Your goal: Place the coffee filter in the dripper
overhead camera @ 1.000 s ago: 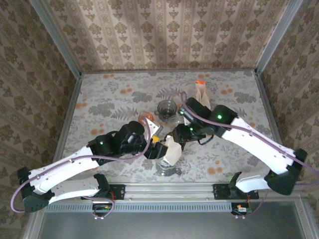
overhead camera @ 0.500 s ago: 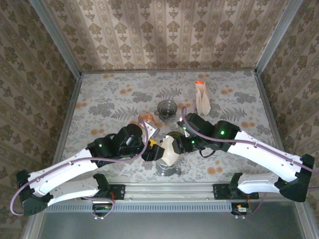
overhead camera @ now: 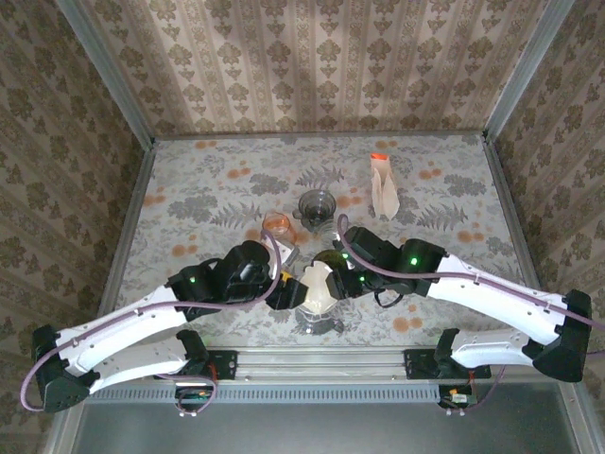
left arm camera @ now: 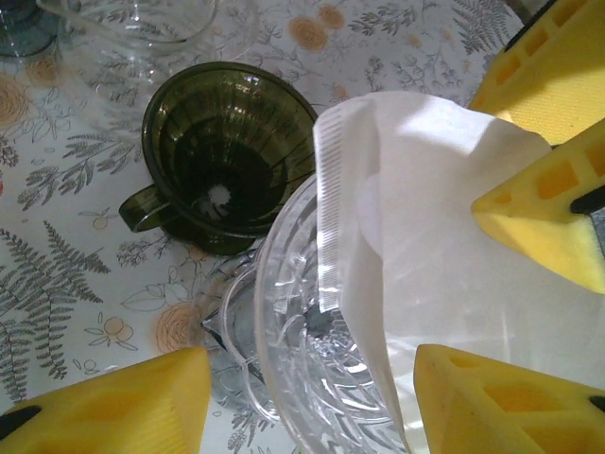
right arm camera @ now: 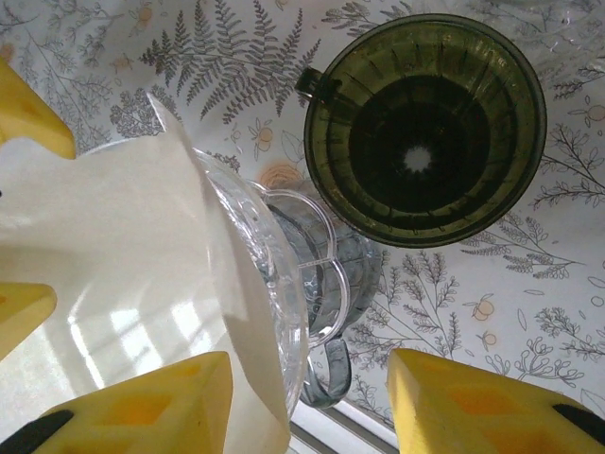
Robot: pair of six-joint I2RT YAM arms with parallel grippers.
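Both arms are converging low over the near middle of the table [overhead camera: 189, 189].

- The coffee filter [left arm camera: 444, 255] is sitting partway inside the clear glass dripper [left arm camera: 284, 312]. It is leaning, and its crimped seam edge is standing above the rim. It looks lowered in but not pressed home.
- The left gripper [left arm camera: 312, 369] is hanging with its jaws spread. One finger is out over the tablecloth beside the glass and the other is over the paper. It is pinching nothing that can be seen. It is likely bracketing the dripper so the light glass does not slide while the paper is worked.
- The right gripper [right arm camera: 310, 364] is also spread, straddling the glass rim and handle. Its inner finger is lying over the filter wall and its outer finger is clear of the glass. In the left wrist view, one of its fingers [left arm camera: 544, 213] appears to be resting on the paper's upper side, probably to coax the cone downward.
- A green dripper [right arm camera: 425, 85] is standing upright and empty just beside the clear one.

The paper probably needs seating against the ribs next. The risks look like the filter springing back up, creasing, or the glass tipping.
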